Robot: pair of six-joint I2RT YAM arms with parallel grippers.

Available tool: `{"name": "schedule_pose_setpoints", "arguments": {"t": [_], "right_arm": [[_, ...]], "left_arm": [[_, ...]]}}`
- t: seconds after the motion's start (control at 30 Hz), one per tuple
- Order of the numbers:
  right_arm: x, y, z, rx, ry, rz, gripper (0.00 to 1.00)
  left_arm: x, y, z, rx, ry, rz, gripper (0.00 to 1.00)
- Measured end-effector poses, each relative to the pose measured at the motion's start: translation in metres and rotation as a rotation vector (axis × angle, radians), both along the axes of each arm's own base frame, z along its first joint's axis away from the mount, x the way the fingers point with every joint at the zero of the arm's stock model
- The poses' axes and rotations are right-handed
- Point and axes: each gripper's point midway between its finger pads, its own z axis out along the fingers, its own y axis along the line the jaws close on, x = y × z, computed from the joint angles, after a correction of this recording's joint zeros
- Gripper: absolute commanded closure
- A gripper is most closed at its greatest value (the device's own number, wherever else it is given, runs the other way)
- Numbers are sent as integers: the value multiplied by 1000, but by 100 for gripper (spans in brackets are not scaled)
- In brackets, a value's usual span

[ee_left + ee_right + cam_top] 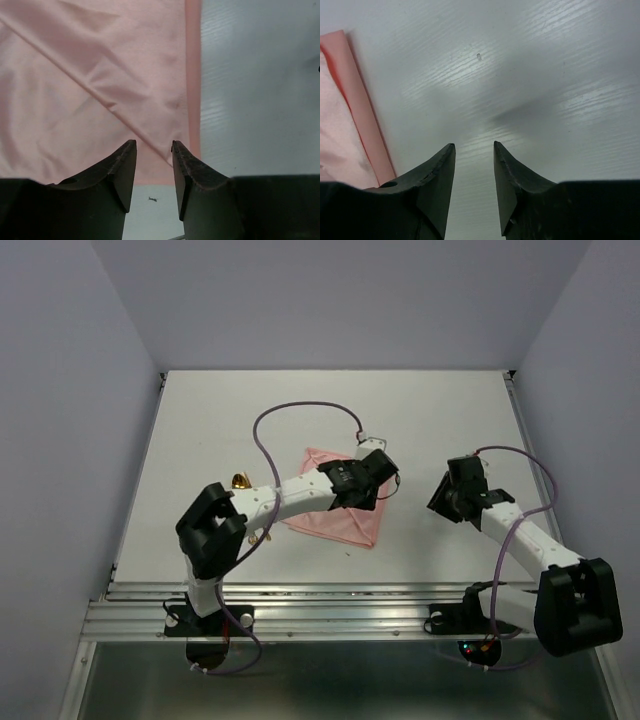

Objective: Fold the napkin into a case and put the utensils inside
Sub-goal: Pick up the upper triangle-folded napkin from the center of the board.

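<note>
Utensils (241, 481) largely behind left arm (290, 495)

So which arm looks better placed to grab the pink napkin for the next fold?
Left, probably. The left gripper hangs over the edge of the napkin, jaws apart and empty. The right gripper is over bare table, with the napkin off to its side.

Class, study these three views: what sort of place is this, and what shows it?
Probably a robot lab cell: a white table walled by plain grey panels, with a left arm and right arm bolted to a metal rail at its near edge.
</note>
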Motion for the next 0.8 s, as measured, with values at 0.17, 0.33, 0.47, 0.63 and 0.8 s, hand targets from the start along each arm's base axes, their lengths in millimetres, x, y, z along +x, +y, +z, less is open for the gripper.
{"name": "schedule_pose_setpoints", "arguments": {"t": [0.17,0.33,0.47,0.63,0.8], "right_arm": [[1,-1,3,11,-8,-10,53],[2,-2,6,19,-20,-16,52],[2,-3,7,19,-23,-19,52],[1,-4,6,18,-20,-24,52],[1,-4,5,18,-18,-24,52]], "left_arm": [[-25,-42,-33,74,25,-104,54],[-46,-61,-52,120,38,-176,54],[-55,-63,-57,139,45,-198,46],[-56,-62,-58,147,46,-200,46],[-56,-59,-68,175,51,-193,50]]}}
